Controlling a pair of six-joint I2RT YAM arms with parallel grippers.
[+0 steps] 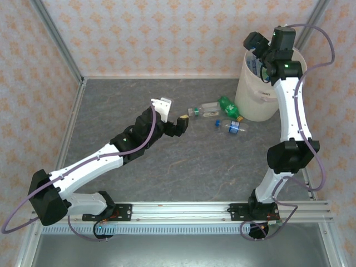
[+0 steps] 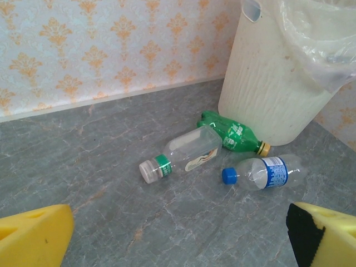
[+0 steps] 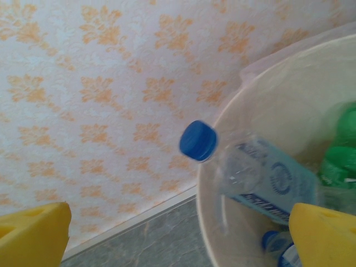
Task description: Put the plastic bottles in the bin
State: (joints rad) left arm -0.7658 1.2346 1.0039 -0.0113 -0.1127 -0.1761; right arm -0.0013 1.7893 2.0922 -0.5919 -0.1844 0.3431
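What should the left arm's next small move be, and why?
Probably ease the open left gripper forward and down toward the white-capped clear bottle. It is the nearest of three bottles lying on the table beside the bin, and it lies clear of the gripper. The green bottle and the blue-capped bottle lie just beyond it.

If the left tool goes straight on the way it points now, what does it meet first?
Probably the back wall or the bin, beyond the clear plastic bottle with a white cap, lying centred ahead of the left tool; depth is uncertain.
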